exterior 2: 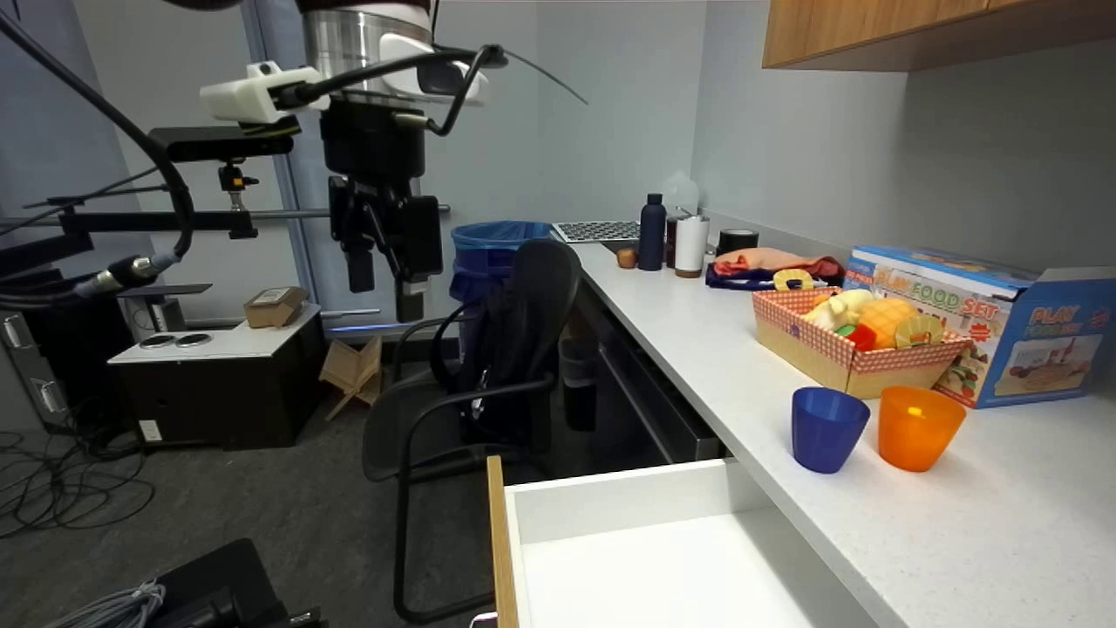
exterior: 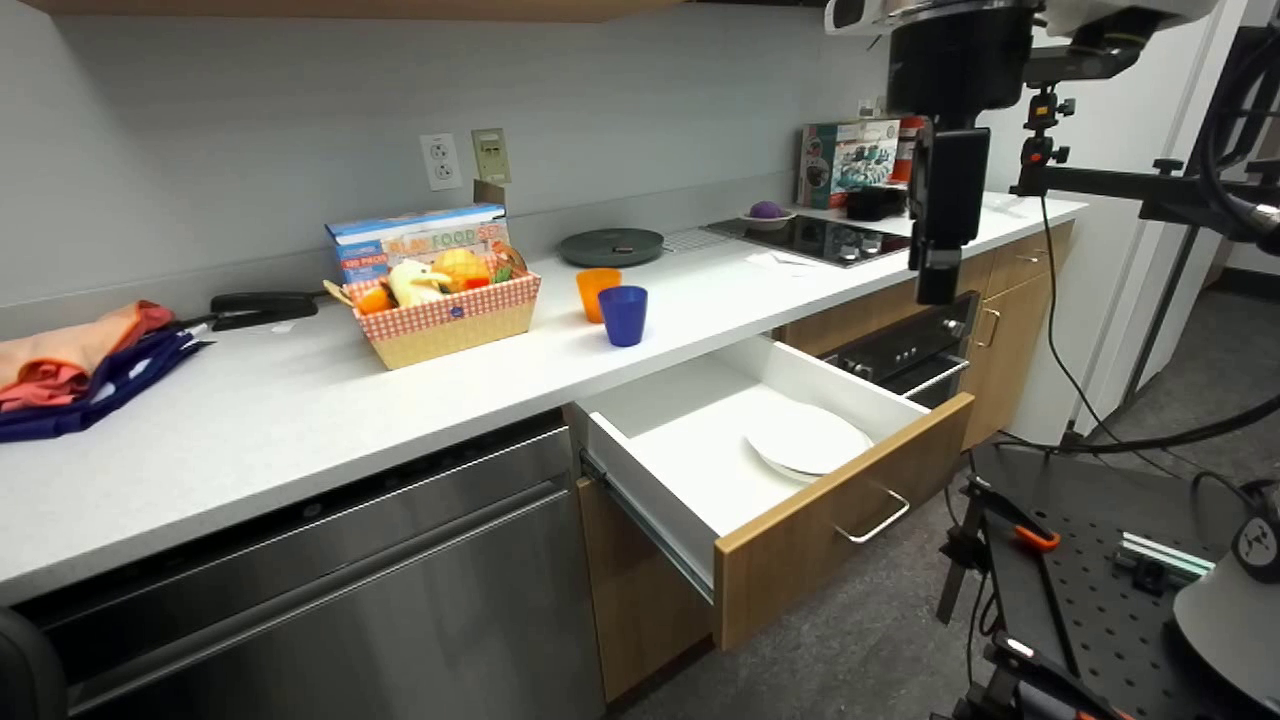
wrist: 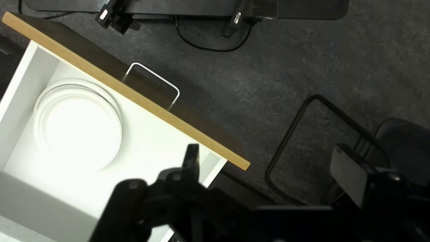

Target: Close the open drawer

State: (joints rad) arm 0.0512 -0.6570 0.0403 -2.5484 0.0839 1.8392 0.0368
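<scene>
Plates [wrist: 79, 124], white, loose: may slide if jolted. Drawer [wrist: 126, 91], jutting open from under the worktop [exterior: 420, 400]: rigid, wood-fronted, probably light-running; I'd push steadily at mid-face. Handle [wrist: 157, 76], slim silver bar: surest hold if needed. My pincer [wrist: 268, 161], higher: jaws wide apart, grasping nothing.

I am in a kitchen with lab gear. A long white counter [exterior: 715, 303] bears a black cooktop [exterior: 800, 237]; beneath it are an oven [exterior: 890, 350] and a stainless-steel appliance front [exterior: 400, 610]; out from under it stands an open drawer [exterior: 780, 565] holding white plates [exterior: 808, 437]. In front of it are a perforated black table [exterior: 1130, 650] and a bracket-mounted camera [exterior 2: 222, 142].
</scene>
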